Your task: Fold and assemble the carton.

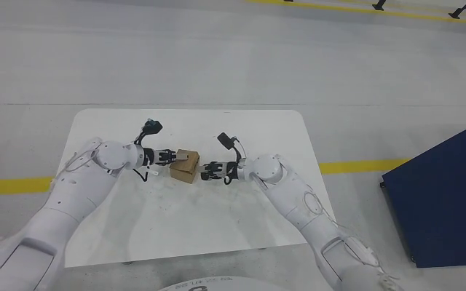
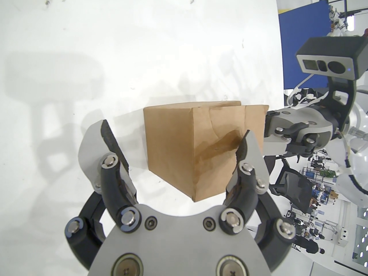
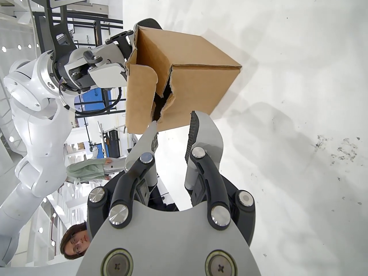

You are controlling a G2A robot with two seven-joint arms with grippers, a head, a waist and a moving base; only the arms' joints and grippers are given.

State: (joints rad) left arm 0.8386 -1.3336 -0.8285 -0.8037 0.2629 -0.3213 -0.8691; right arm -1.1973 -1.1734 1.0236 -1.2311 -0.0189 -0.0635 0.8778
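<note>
Top view: carton (image 1: 185, 166) sits on the bench (image 1: 218, 218), already squared into a box; its end flaps (image 3: 142, 93) gape, so closing is left. Left fingers (image 2: 110, 145) spread wide around a corner, empty; right fingers (image 3: 201, 133) narrowly parted at the flaps.

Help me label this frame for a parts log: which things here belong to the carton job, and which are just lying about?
Job in hand:
carton
left tool, open, at one end of it
right tool, open, at the other end

Just lying about:
dirt specks on the table
blue panel beside the table
</note>
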